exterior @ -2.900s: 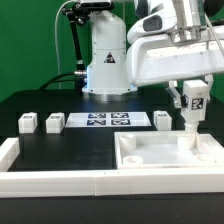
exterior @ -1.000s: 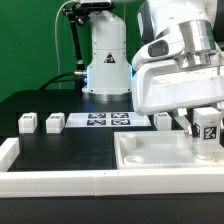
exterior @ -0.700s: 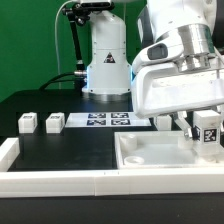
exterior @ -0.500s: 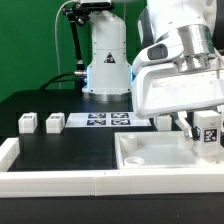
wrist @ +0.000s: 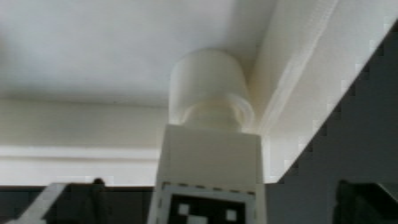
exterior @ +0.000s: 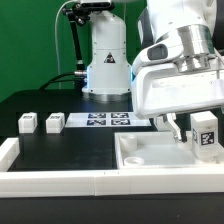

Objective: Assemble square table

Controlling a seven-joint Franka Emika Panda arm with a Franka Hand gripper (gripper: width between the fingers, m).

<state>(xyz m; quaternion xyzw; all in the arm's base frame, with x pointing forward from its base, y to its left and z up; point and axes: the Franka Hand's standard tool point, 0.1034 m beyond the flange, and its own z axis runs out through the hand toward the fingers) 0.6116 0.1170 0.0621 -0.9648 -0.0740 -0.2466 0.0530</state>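
Observation:
The square table's white slab [exterior: 150, 160] lies at the exterior view's right, raised rim up. One white tagged leg [exterior: 204, 131] stands upright in its near right corner. My gripper [exterior: 200, 128] straddles that leg, jaws open, with a dark finger [exterior: 178, 128] clear of its side. In the wrist view the leg [wrist: 214, 120] runs down into the slab's corner [wrist: 107, 60], its tag nearest the camera. The dark fingertips [wrist: 71, 196] stand apart from it on both sides, my gripper [wrist: 217, 200] holding nothing.
Two loose legs [exterior: 27, 122] [exterior: 54, 122] stand at the exterior view's left, and a third [exterior: 162, 120] behind the slab. The marker board [exterior: 100, 121] lies between them. White border bars [exterior: 60, 181] run along the front and left. The robot's base [exterior: 105, 60] stands behind.
The jaws have opened and let go of the leg, which stays upright in the slab's corner. Before that the arm had moved it to the right and down.

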